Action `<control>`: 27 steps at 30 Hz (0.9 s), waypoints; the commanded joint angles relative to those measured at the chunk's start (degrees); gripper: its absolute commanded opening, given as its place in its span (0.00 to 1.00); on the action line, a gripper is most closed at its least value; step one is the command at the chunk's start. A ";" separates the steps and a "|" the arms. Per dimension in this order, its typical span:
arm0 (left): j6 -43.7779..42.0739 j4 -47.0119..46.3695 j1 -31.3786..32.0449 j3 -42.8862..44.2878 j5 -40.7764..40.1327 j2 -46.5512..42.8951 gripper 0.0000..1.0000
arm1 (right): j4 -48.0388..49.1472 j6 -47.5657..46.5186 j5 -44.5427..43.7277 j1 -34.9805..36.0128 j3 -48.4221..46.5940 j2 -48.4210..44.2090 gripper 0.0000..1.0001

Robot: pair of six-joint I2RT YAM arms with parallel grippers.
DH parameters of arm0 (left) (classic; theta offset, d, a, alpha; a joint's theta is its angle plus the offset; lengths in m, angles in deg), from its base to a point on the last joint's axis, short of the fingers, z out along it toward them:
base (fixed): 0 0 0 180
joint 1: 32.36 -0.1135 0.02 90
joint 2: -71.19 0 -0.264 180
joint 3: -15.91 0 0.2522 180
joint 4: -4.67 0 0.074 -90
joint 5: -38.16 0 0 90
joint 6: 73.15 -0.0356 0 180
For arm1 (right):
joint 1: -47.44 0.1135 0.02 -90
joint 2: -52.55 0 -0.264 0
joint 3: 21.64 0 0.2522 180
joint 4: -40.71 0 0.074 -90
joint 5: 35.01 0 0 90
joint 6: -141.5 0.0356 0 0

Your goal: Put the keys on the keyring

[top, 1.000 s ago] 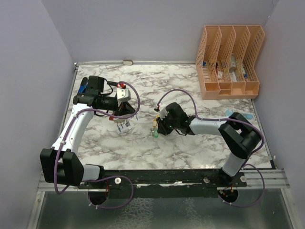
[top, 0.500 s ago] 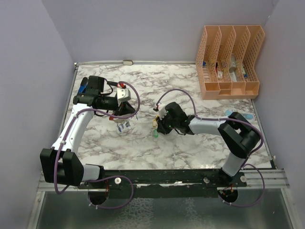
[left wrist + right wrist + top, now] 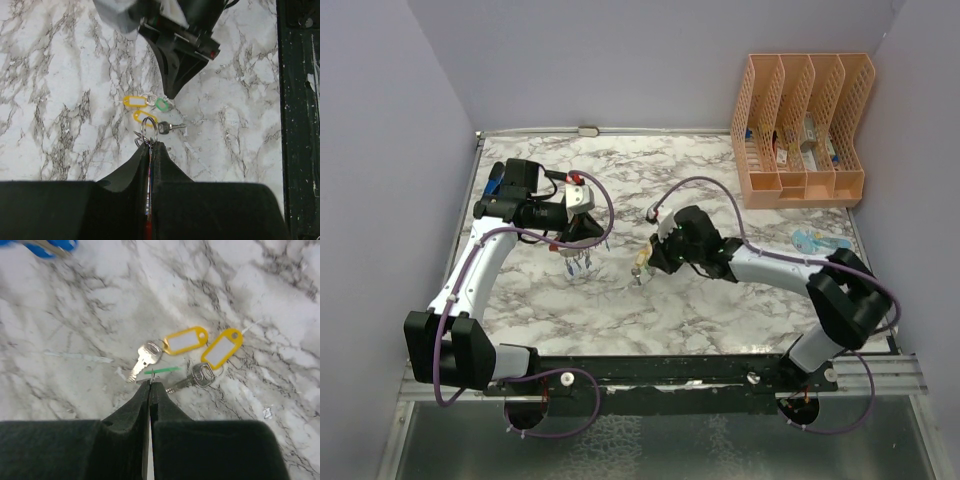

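Top external view: the left gripper (image 3: 582, 248) sits at 9 o'clock from the middle of the marble desk (image 3: 720, 320). It is clenched on the keyring (image 3: 578, 266), which hangs just under its fingertips. The right gripper (image 3: 647, 262) is near the desk's middle, at 3 o'clock from the left one and apart from it. It is pinched shut on the green key tag (image 3: 638, 275). An orange file organiser (image 3: 800, 130) stands in the 1 o'clock corner.

Left wrist view: silver wire loops of the keyring poke out at 12 o'clock from the closed fingertips, with a red strip squeezed between the fingers lower down. Beyond the loops are two yellow tags (image 3: 133, 102), a green tag (image 3: 161, 104) and a bare metal key (image 3: 172, 127). The right gripper's black tip comes down onto the green tag.

Right wrist view: the closed fingertips grip the green tag edge-on. The yellow tags spread toward 1 o'clock with two metal keys beside them. I cannot tell whether these rest on the desk. A blurred blue item (image 3: 45, 245) shows at 11 o'clock.
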 commanded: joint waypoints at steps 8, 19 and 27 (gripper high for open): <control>-7.27 3.68 0.81 -0.70 0.09 -0.89 0.00 | -4.50 5.51 14.23 0.51 -11.68 -11.86 0.01; -5.23 0.46 1.41 -1.62 -3.70 -1.26 0.00 | -6.12 10.46 18.04 1.67 -17.50 -9.51 0.01; -5.12 0.72 2.51 -1.36 -4.13 -1.35 0.00 | -7.24 12.96 17.38 2.45 -20.58 -5.88 0.01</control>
